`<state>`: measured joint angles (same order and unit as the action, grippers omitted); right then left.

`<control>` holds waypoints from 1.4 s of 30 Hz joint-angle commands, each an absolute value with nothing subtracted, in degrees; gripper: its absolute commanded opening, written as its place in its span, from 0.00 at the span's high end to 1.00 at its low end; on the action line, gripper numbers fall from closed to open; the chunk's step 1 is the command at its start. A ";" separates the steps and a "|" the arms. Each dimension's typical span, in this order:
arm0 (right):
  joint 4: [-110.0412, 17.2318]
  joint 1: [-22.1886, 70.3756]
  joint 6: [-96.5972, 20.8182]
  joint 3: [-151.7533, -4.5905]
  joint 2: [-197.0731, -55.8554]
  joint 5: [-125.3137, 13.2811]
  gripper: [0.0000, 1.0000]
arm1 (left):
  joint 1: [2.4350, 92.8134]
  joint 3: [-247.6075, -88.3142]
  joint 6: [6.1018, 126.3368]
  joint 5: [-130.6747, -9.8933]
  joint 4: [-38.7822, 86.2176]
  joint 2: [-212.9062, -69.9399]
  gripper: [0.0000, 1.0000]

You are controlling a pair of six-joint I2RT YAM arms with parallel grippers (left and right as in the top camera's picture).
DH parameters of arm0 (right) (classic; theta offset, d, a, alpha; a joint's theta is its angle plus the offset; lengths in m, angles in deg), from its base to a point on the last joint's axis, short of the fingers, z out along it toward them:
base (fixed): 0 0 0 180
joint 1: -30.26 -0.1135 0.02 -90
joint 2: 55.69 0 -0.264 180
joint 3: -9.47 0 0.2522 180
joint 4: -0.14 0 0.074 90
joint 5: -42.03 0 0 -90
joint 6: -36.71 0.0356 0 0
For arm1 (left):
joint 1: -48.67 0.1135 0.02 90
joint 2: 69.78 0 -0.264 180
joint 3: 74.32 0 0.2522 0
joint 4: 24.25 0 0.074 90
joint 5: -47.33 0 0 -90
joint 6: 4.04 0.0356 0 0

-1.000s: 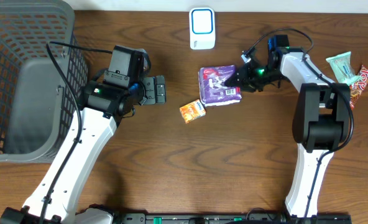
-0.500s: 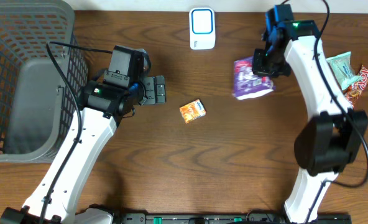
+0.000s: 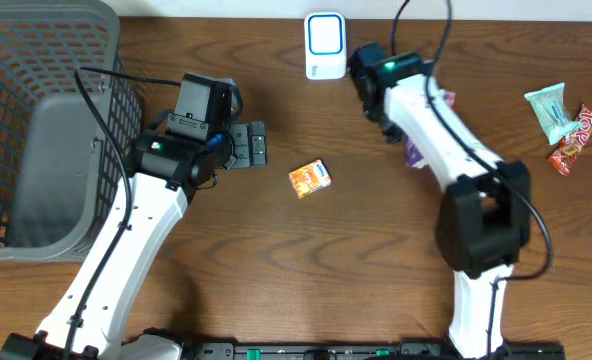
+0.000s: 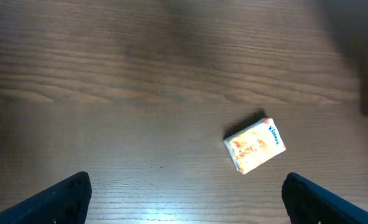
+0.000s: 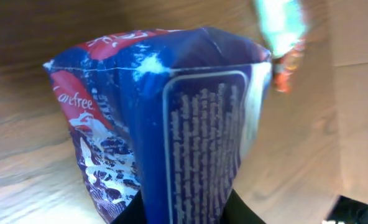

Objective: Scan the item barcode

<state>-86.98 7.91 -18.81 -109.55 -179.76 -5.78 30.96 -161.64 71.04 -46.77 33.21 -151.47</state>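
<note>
Right tool (image 5: 184, 214) first: its fingers are clamped on the lower end of the purple pack (image 5: 171, 118), which fills the wrist view. A panel of small print faces the lens; no barcode stripes can be made out from here. Overhead, the right arm is stretched across the top of the counter (image 3: 376, 290) and covers nearly all of the pack. Only slivers of purple peek out from beneath it, so how high the pack rides above the wood cannot be told.

Just beside the arm's far end sits the white unit with the blue rim, which I take to be the scanner (image 3: 325, 45). So the step in hand looks like the presentation: item gripped, carried up near the reader, code not yet shown to it as far as anyone can judge.

What the next move calls for is orientation more than travel. The face bearing the barcode has to be turned toward the scanner window and held steady (a soft, crinkly wrapper may need a slow roll of the wrist to flatten that face), with the grip kept firm.

Further out, the left tool (image 4: 187, 199) hangs with fingers spread wide, holding nothing, above the little orange packet (image 4: 255, 145). The grey basket (image 3: 36, 60) waits at the left edge, and two snack wrappers (image 3: 561, 120) lie at the far right.
</note>
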 commanded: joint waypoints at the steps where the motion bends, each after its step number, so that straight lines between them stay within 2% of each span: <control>1: -84.93 4.91 -17.50 -109.44 -180.53 -10.67 0.78 | 31.13 -162.41 71.56 -46.04 33.45 -151.77 0.02; 3: -82.11 3.62 -19.29 -109.50 -180.51 -15.37 0.67 | 31.13 -162.41 71.56 -46.04 33.45 -151.77 0.02; 4: -80.53 2.93 -20.69 -109.81 -180.24 -18.24 0.53 | 31.13 -162.41 71.56 -46.04 33.45 -151.77 0.02; 5: -79.40 2.36 -21.76 -110.29 -180.18 -20.44 0.36 | 31.13 -162.41 71.56 -46.04 33.45 -151.77 0.02; 6: -78.72 1.94 -22.31 -110.95 -180.02 -22.41 0.09 | 31.13 -162.41 71.56 -46.04 33.45 -151.77 0.02; 7: -78.59 1.61 -22.28 -112.10 -179.96 -24.16 0.01 | 31.13 -162.41 71.56 -46.04 33.45 -151.77 0.02; 12: -82.20 2.36 -23.64 -121.04 -179.76 -31.66 0.01 | 31.13 -162.41 71.56 -46.04 33.45 -151.77 0.02; 20: -92.91 8.48 -23.81 -131.36 -179.74 -35.24 0.01 | 31.13 -162.41 71.56 -46.04 33.45 -151.77 0.02; 27: -92.53 16.85 -32.03 -125.87 -179.89 -51.17 0.01 | 31.13 -162.41 71.56 -46.04 33.45 -151.77 0.02; 33: -81.50 20.30 -34.28 -112.72 -179.89 -62.52 0.03 | 31.13 -162.41 71.56 -46.04 33.45 -151.77 0.02; 34: -79.33 20.59 -34.28 -110.23 -179.89 -63.96 0.06 | 31.13 -162.41 71.56 -46.04 33.45 -151.77 0.02; 37: -71.44 20.98 -34.26 -102.18 -179.89 -68.31 0.23 | 31.13 -162.41 71.56 -46.04 33.45 -151.77 0.02; 42: -61.30 20.52 -34.22 -94.12 -179.89 -75.55 0.64 | 31.13 -162.41 71.56 -46.04 33.45 -151.77 0.02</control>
<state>-63.18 20.72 -33.82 -96.76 -180.79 -68.51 30.96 -161.64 71.04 -46.77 33.19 -151.47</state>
